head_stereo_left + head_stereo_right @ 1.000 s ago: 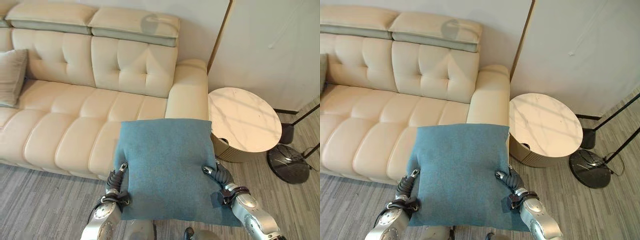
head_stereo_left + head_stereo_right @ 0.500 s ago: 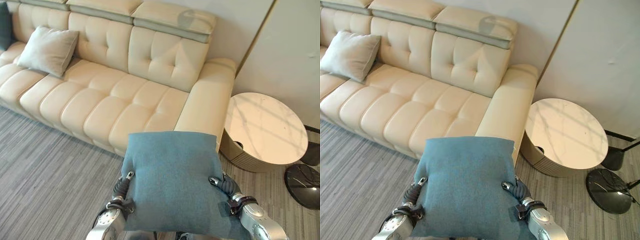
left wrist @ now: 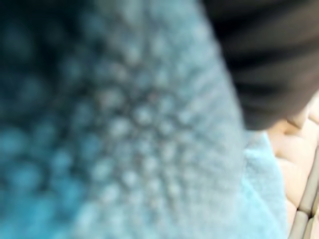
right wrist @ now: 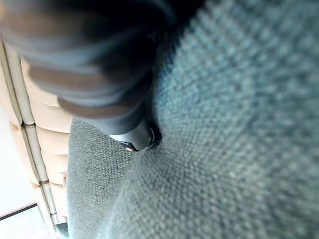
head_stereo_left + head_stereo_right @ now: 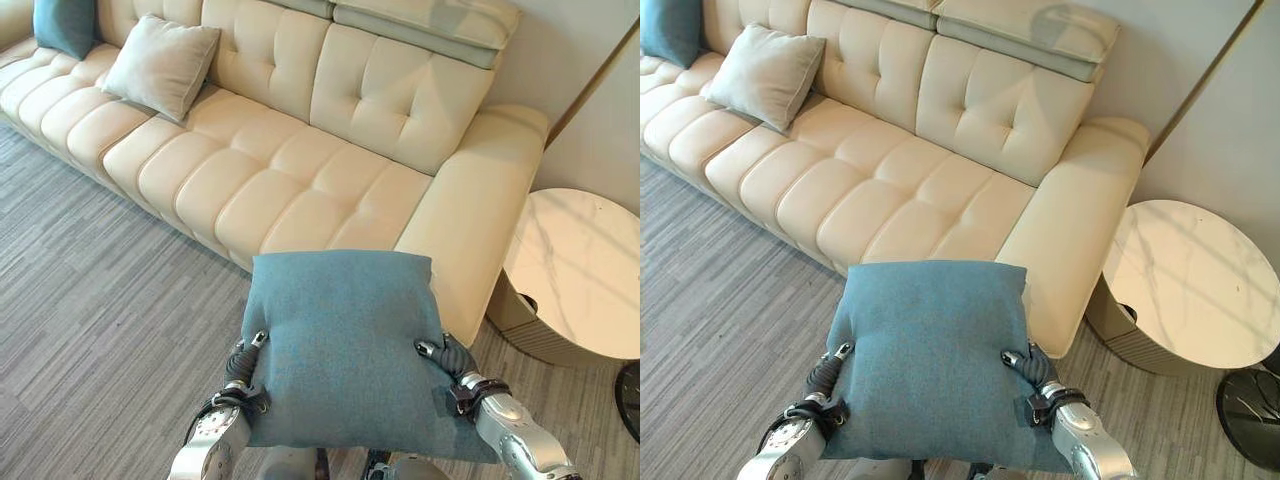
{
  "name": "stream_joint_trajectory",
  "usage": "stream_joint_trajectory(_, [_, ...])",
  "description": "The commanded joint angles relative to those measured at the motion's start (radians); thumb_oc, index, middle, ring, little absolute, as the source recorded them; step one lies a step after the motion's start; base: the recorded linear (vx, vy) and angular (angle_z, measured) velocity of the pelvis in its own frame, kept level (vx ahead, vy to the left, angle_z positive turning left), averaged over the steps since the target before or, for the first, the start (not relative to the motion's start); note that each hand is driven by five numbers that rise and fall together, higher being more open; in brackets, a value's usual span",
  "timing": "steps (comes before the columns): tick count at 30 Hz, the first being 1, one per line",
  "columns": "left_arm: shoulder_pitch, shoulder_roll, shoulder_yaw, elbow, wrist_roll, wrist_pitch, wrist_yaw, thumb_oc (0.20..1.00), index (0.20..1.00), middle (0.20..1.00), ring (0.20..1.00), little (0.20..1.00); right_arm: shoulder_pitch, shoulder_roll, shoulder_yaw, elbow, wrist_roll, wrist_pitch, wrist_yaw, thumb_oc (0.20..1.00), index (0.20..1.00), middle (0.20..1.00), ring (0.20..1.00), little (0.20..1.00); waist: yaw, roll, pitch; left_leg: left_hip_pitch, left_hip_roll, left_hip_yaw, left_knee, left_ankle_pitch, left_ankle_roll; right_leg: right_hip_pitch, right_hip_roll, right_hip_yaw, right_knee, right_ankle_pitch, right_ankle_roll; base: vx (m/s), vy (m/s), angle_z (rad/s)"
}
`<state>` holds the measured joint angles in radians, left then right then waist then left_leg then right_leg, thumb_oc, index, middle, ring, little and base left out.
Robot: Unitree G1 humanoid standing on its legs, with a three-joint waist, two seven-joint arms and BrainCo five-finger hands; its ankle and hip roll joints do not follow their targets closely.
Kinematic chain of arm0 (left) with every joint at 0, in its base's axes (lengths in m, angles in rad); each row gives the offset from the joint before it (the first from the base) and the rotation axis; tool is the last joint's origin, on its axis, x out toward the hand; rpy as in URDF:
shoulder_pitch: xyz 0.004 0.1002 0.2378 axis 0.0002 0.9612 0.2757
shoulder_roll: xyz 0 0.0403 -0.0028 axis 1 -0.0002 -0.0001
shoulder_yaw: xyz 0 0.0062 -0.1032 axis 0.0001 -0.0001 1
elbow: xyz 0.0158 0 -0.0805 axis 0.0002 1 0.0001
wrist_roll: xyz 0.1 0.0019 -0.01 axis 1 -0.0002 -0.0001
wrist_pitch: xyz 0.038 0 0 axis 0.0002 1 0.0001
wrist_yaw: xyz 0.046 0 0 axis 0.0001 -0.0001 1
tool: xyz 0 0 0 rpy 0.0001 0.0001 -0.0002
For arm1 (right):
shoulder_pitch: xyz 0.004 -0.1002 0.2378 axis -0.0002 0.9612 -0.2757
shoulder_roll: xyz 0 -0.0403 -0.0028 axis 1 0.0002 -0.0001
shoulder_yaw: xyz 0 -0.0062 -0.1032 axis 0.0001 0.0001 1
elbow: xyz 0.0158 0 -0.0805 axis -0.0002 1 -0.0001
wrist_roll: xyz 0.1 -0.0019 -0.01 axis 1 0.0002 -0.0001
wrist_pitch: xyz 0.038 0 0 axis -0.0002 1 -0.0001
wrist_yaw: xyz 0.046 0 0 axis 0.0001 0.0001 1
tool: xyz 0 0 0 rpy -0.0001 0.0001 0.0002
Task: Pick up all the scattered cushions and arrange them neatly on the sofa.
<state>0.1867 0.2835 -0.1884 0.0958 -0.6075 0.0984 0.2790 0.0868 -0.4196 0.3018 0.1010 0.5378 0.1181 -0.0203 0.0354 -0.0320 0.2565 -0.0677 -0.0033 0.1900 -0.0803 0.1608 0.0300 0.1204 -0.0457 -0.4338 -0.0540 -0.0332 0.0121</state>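
Both hands hold a square blue cushion (image 5: 345, 340) flat in the air, just in front of the cream sofa (image 5: 300, 180) and near its right armrest. My left hand (image 5: 240, 365) grips the cushion's left edge, thumb on top, fingers hidden beneath. On the opposite edge my right hand (image 5: 447, 360) pinches it the same way. Blue fabric (image 3: 124, 124) presses close in the left wrist view. In the right wrist view, my right hand (image 4: 132, 132) digs into the cushion (image 4: 224, 124). A light grey cushion (image 5: 162, 63) leans on the sofa back at the left, a dark teal one (image 5: 62, 22) beyond it.
A round marble-topped side table (image 5: 585, 275) stands right of the sofa's armrest. A black lamp base (image 5: 1252, 405) sits on the floor past it. Grey plank floor (image 5: 90, 310) stretches to the left in front of the sofa.
The whole picture has swung left, so the camera moved: more of the sofa's left part and both cushions on it now show. The blue cushion stays held in both hands.
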Motion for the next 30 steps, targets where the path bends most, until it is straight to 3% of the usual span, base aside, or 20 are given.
stream_joint_trajectory(1, [-0.068,-0.027,-0.032,-0.115,0.009,-0.075,-0.036,0.2,0.2,0.2,0.2,0.2,-0.064,0.047,0.032,-0.101,-0.02,-0.058,0.029,0.2,0.2,0.2,0.2,0.2,0.006,-0.041,-0.03,0.056,0.001,-0.01,-0.007,-0.175,-0.047,-0.05,-0.019,0.04,0.009,-0.054,0.066,0.08,0.166,0.19])
stream_joint_trajectory(2, [-0.068,-0.027,-0.032,-0.115,0.009,-0.075,-0.036,0.2,0.2,0.2,0.2,0.2,-0.064,0.047,0.032,-0.101,-0.02,-0.058,0.029,0.2,0.2,0.2,0.2,0.2,0.006,-0.041,-0.03,0.056,0.001,-0.01,-0.007,-0.175,-0.047,-0.051,-0.02,0.04,0.011,-0.056,0.067,0.16,0.356,0.17])
stream_joint_trajectory(4, [-0.091,-0.013,-0.043,-0.11,0.015,-0.076,-0.023,0.2,0.2,0.2,0.2,0.2,-0.059,0.068,0.029,-0.091,-0.033,-0.059,0.022,0.2,0.2,0.2,0.2,0.2,0.002,-0.035,-0.016,0.074,-0.029,-0.058,-0.007,-0.196,-0.005,-0.144,-0.09,0.062,0.269,-0.072,0.087,0.12,0.382,0.13])
stream_joint_trajectory(7, [-0.1,-0.009,-0.046,-0.107,0.02,-0.078,-0.017,0.2,0.2,0.2,0.2,0.2,-0.063,0.076,0.031,-0.082,-0.04,-0.061,0.017,0.2,0.2,0.2,0.2,0.2,-0.003,-0.032,-0.007,0.083,-0.044,-0.07,-0.007,-0.201,0.012,-0.175,-0.119,0.075,0.356,-0.048,0.1,0.06,0.228,0.29])
stream_joint_trajectory(8, [-0.116,-0.003,-0.055,-0.102,0.032,-0.076,-0.009,0.2,0.2,0.2,0.2,0.2,-0.062,0.086,0.029,-0.078,-0.05,-0.064,0.007,0.2,0.2,0.2,0.2,0.2,-0.021,-0.028,0.006,0.097,-0.057,-0.101,-0.007,-0.209,0.025,-0.232,-0.112,0.144,0.473,-0.025,0.099,0.04,0.163,0.35])
stream_joint_trajectory(11, [-0.128,-0.008,-0.053,-0.103,0.027,-0.086,-0.007,0.2,0.2,0.2,0.2,0.2,-0.083,0.093,0.032,-0.058,-0.037,-0.067,-0.003,0.2,0.2,0.2,0.2,0.2,-0.031,-0.023,0.009,0.091,-0.052,-0.124,-0.007,-0.203,0.017,-0.321,-0.021,0.243,0.405,-0.056,0.069,0.06,0.097,0.75])
stream_joint_trajectory(13, [-0.13,-0.008,-0.049,-0.103,0.024,-0.087,-0.006,0.2,0.2,0.2,0.2,0.2,-0.088,0.094,0.032,-0.057,-0.028,-0.067,-0.007,0.2,0.2,0.2,0.2,0.2,-0.03,-0.023,0.016,0.095,-0.053,-0.132,-0.007,-0.201,0.016,-0.329,-0.007,0.259,0.355,-0.047,0.067,0.08,0.013,0.35])
stream_joint_trajectory(16, [-0.125,-0.008,-0.041,-0.098,0.035,-0.08,-0.026,0.2,0.2,0.2,0.2,0.2,-0.085,0.089,0.034,-0.048,-0.004,-0.063,-0.002,0.2,0.2,0.2,0.2,0.2,-0.04,-0.051,0.033,0.137,-0.089,-0.203,-0.007,-0.215,0.015,-0.386,0.099,0.414,0.092,0.074,0.103,0.21,-0.047,0.42])
stream_joint_trajectory(18, [-0.119,-0.009,-0.034,-0.097,0.048,-0.077,-0.036,0.2,0.2,0.2,0.2,0.2,-0.078,0.09,0.033,-0.044,-0.005,-0.059,0.003,0.2,0.2,0.2,0.2,0.2,-0.037,-0.062,0.029,0.149,-0.101,-0.214,-0.006,-0.229,0.014,-0.387,0.108,0.393,0.027,0.097,0.112,0.23,-0.057,0.49])
stream_joint_trajectory(20, [-0.111,-0.005,-0.022,-0.096,0.063,-0.073,-0.044,0.2,0.2,0.2,0.2,0.2,-0.067,0.093,0.027,-0.041,-0.013,-0.054,0.009,0.2,0.2,0.2,0.2,0.2,-0.032,-0.078,0.018,0.168,-0.117,-0.227,-0.005,-0.251,0.009,-0.372,0.103,0.292,-0.033,0.118,0.128,0.32,-0.098,0.43])
stream_joint_trajectory(22, [-0.104,-0.01,-0.016,-0.095,0.063,-0.072,-0.05,0.2,0.2,0.2,0.2,0.2,-0.051,0.093,0.016,-0.04,-0.018,-0.049,0.016,0.2,0.2,0.2,0.2,0.2,-0.027,-0.083,-0.002,0.196,-0.121,-0.236,-0.006,-0.27,0.006,-0.347,0.081,0.228,-0.033,0.118,0.123,0.28,-0.071,0.28])
stream_joint_trajectory(23, [-0.104,-0.01,-0.016,-0.095,0.063,-0.072,-0.05,0.2,0.2,0.2,0.2,0.2,-0.05,0.093,0.016,-0.04,-0.018,-0.049,0.016,0.2,0.2,0.2,0.2,0.2,-0.029,-0.083,-0.001,0.198,-0.12,-0.237,-0.007,-0.27,0.006,-0.345,0.081,0.227,-0.033,0.117,0.123,0.44,-0.08,0.33])
stream_joint_trajectory(25, [-0.089,-0.039,-0.009,-0.096,0.049,-0.073,-0.053,0.2,0.2,0.2,0.2,0.2,-0.031,0.088,-0.011,-0.025,-0.028,-0.051,0.024,0.2,0.2,0.2,0.2,0.2,-0.036,-0.063,-0.072,0.26,-0.102,-0.222,0.005,-0.32,-0.006,-0.281,0.076,0.15,-0.033,0.108,0.091,0.61,-0.11,0.12])
stream_joint_trajectory(27, [-0.082,-0.042,-0.004,-0.096,0.047,-0.072,-0.054,0.2,0.2,0.2,0.2,0.2,-0.024,0.086,-0.019,-0.03,-0.033,-0.049,0.026,0.2,0.2,0.2,0.2,0.2,-0.041,-0.047,-0.085,0.281,-0.085,-0.222,0.02,-0.335,-0.016,-0.256,0.085,0.131,-0.033,0.088,0.089,0.42,-0.086,0.01])
stream_joint_trajectory(29, [-0.069,-0.049,0.001,-0.099,0.048,-0.071,-0.058,0.2,0.2,0.2,0.2,0.2,-0.012,0.076,-0.031,-0.034,-0.031,-0.048,0.034,0.2,0.2,0.2,0.2,0.2,-0.047,-0.014,-0.098,0.296,-0.064,-0.205,0.103,-0.323,-0.047,-0.206,0.089,0.093,-0.026,0.051,0.076,0.46,-0.092,0.03])
stream_joint_trajectory(30, [-0.065,-0.051,0.003,-0.103,0.047,-0.07,-0.061,0.2,0.2,0.2,0.2,0.2,-0.011,0.072,-0.034,-0.036,-0.038,-0.047,0.04,0.2,0.2,0.2,0.2,0.2,-0.046,0.002,-0.1,0.285,-0.057,-0.176,0.176,-0.287,-0.084,-0.177,0.085,0.072,-0.025,0.032,0.069,0.37,-0.082,-0.09])
